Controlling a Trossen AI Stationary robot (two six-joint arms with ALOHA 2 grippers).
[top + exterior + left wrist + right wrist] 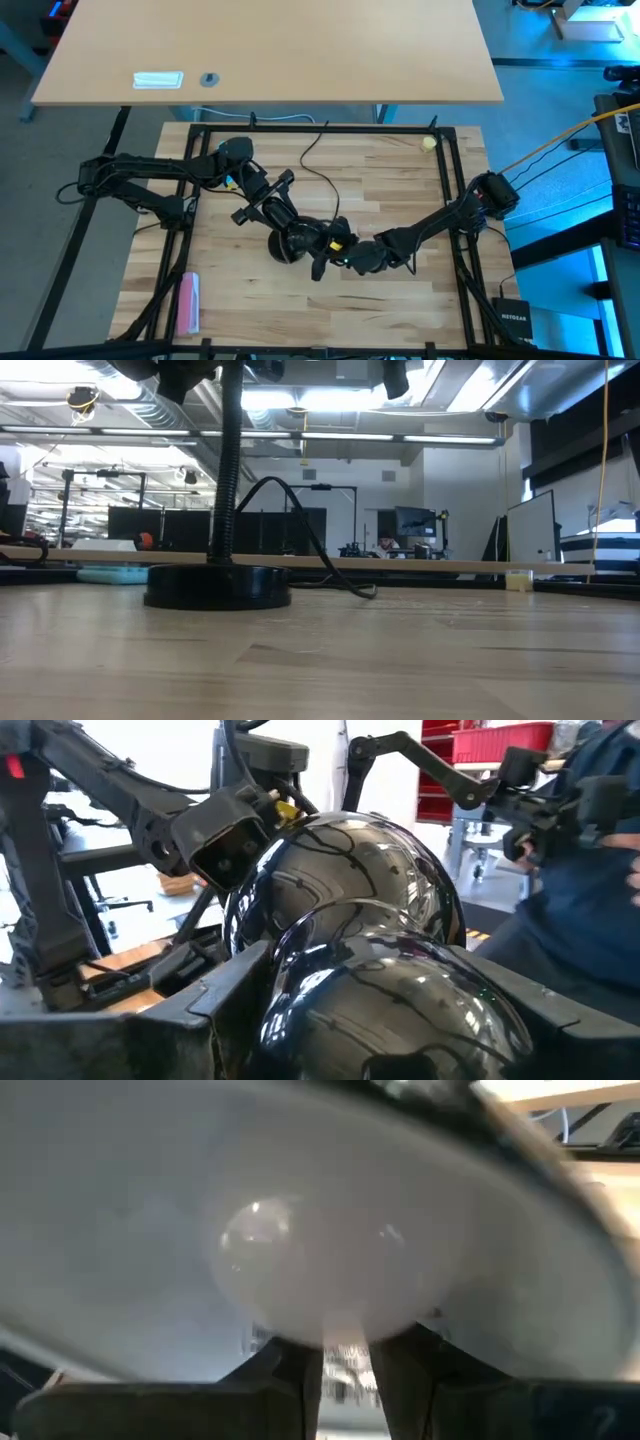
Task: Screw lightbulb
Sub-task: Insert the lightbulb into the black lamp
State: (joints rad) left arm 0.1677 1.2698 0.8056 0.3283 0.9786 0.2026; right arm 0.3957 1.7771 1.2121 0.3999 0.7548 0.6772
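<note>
One lightbulb (320, 1275), one black lamp shade (350, 900), 2 grippers. Bulb's axis runs into shade, glass end outward. Right gripper (345, 1365) is at bulb; left gripper (350, 1010) clamps shade.

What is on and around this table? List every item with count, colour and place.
lamp: one, black, table centre
lamp shade: one, glossy black, between the grippers
lightbulb: one, white, inside the shade
cord: one, black, trailing behind the lamp
ball: one, pale yellow, far right corner
pink object: one, near left edge
black box: one, off the near right corner
person: one, blue clothing, beyond the table
left gripper: clamped on the shade
right gripper: at the lightbulb
</note>
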